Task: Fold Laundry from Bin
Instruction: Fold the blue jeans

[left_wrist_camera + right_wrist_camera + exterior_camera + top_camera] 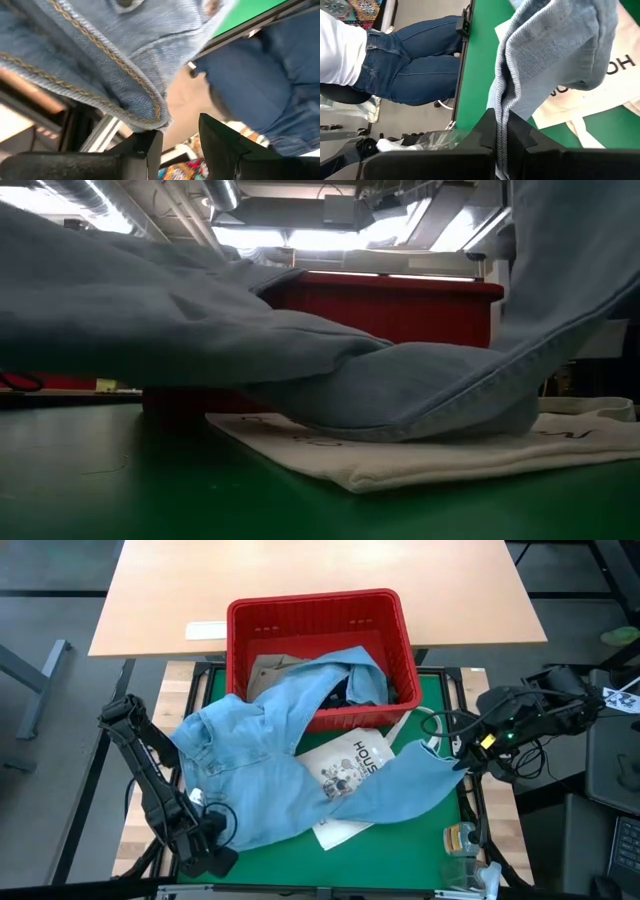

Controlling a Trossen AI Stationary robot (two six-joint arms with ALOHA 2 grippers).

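Note:
A light blue denim garment (270,765) spills out of the red bin (320,615) onto the green table (440,815), its middle lying over a white "HOUSTON" tote bag (350,765). A khaki piece (268,670) and a dark piece (338,692) lie in the bin under it. My right gripper (458,752) is raised at the table's right edge and shut on the denim's right end. My left gripper (212,840) stands at the denim's near left edge with its fingers (145,145) apart and nothing between them. My right gripper pinches a bunched edge of the denim's right end (503,117) between its two fingers, several layers together. The fingers slant down from the table's right side. The cloth runs down from them, lifted, to the tote bag (600,95) and table. Whether my left gripper touches the denim, I cannot tell: the stitched hem (150,112) hangs right over one fingertip.
A wooden table (320,570) stands beyond the bin. A person in jeans (415,65) stands close to the table's edge. A clear plastic piece (462,840) sits at the near right corner. Bare green surface shows at the near right.

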